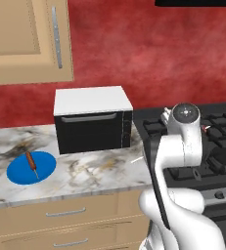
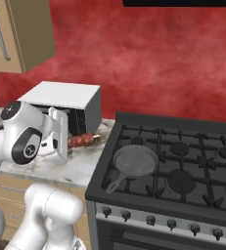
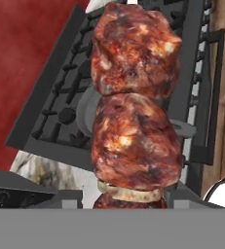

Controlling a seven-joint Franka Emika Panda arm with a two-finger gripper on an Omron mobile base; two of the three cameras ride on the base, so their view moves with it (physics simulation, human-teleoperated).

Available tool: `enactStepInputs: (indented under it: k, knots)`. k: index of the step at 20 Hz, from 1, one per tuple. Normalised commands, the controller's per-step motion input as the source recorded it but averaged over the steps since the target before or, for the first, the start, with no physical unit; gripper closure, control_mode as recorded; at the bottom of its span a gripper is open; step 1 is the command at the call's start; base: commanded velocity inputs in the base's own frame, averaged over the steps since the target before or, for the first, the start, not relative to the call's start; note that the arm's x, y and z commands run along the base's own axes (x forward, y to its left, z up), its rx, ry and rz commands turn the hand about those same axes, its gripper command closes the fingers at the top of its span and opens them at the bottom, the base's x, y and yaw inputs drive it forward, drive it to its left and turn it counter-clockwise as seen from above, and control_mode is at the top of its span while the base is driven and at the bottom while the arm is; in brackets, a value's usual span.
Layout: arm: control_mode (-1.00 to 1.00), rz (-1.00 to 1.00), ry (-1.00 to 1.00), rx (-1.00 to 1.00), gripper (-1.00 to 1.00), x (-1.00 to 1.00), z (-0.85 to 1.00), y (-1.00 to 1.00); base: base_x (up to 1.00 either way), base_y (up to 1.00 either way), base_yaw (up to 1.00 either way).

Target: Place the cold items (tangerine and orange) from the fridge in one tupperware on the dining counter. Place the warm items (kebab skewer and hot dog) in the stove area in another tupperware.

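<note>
The gripper (image 3: 121, 202) was clamped on the kebab skewer (image 3: 133, 104), w/ the meat chunks right up against the hand cam, and in the right base view the skewer (image 2: 82, 140) hung well above the marble counter (image 2: 60, 168) betw. the toaster oven (image 2: 65, 105) and the stove (image 2: 173, 166). Hot dog (image 1: 31, 164) lay on a blue plate (image 1: 19, 175) on the counter, left of the oven, well apart from the arm.

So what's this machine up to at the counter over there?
The white robot arm is handling a kebab skewer, holding it between its fingers well above the marble counter. The meat chunks sit right in front of the hand camera. A hot dog lies on a blue plate to the left, untouched. A pan sits on the stove.
</note>
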Motion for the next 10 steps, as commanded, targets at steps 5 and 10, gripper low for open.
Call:
enactStepInputs:
  k: [5,10]
  knots:
    - [-1.00,0.16,0.07,0.05,1.00,0.22,-0.31,-0.30,0.00,0.00,0.00]
    - [1.00,0.11,0.03,0.02,1.00,0.25,-0.31,-0.15,0.00,-0.02,0.03]
